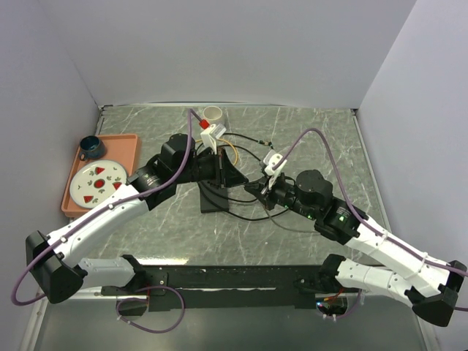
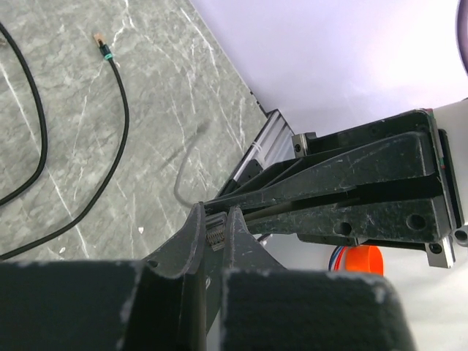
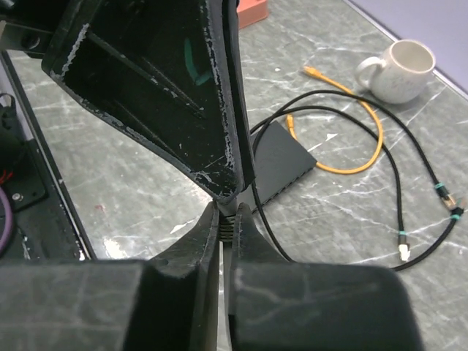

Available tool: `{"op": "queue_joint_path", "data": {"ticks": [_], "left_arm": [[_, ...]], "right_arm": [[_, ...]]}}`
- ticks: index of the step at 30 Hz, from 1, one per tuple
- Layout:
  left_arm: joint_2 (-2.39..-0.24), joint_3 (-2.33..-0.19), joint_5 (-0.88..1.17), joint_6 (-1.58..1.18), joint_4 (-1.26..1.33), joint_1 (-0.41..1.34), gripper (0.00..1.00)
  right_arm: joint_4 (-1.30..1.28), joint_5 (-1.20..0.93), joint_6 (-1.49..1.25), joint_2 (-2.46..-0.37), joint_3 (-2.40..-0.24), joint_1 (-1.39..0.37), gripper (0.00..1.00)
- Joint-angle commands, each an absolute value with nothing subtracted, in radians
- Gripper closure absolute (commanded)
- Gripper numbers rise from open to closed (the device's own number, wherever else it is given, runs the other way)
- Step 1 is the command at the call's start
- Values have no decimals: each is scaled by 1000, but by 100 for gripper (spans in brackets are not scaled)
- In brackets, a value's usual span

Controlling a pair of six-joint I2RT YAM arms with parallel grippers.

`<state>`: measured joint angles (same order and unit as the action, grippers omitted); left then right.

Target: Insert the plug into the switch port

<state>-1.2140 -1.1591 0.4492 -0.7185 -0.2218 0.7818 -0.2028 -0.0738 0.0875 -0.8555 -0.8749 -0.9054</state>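
Table: a grey marbled table point(image 1: 307, 131) is carrying everything, and both arms are reaching toward its middle.
Left arm: the left arm point(image 1: 110, 212) is stretching in from the near left, its wrist held high and pointing right.
Right arm: the right arm point(image 1: 380, 245) is bending in from the near right and pointing left, so the two wrists are almost meeting tip to tip.
Switch box: the flat black switch box point(image 3: 281, 155) is lying on the table just beyond both tips. Its long axis is running away from the right wrist camera.
Left gripper: the left gripper point(image 2: 213, 232) is pressing its jaws together, with nothing showing between them.
Right gripper: the right gripper point(image 3: 225, 223) is also pinched closed. The black cable point(image 3: 391, 172) is lying on the table well below it, and it is not gripped.
Plug: the plug point(image 3: 402, 254) is lying loose on the table, well off to the right of the right gripper's jaws. The right arm is judged to be the nearer one.
Switch port: the switch port is not showing in any view.
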Motion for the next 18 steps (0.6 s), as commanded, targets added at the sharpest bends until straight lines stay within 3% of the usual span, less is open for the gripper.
{"op": "queue_joint_path", "data": {"ticks": [1,4,7,8,11,18], "left_arm": [[-1174,-1154,488,-739,-129,790,99],[-1163,-1143,506,-707,-118,790,99],[-1134,-1121,514,-669,-74,790,64],[-1123,-1106,500,-649,-68,790,39],[-1062,-1060,454,-599,-20,790,21],[-901,-933,532,-480,119,790,19]], "right_arm": [[-166,-77,72,-871,-890,-911,100],[-160,-83,78,-853,-881,-910,100],[-181,-93,89,-844,-887,-910,100],[-192,-101,90,-842,-893,-911,100],[-241,-176,107,-848,-922,-907,100],[-322,-392,126,-836,-982,-888,100]]}}
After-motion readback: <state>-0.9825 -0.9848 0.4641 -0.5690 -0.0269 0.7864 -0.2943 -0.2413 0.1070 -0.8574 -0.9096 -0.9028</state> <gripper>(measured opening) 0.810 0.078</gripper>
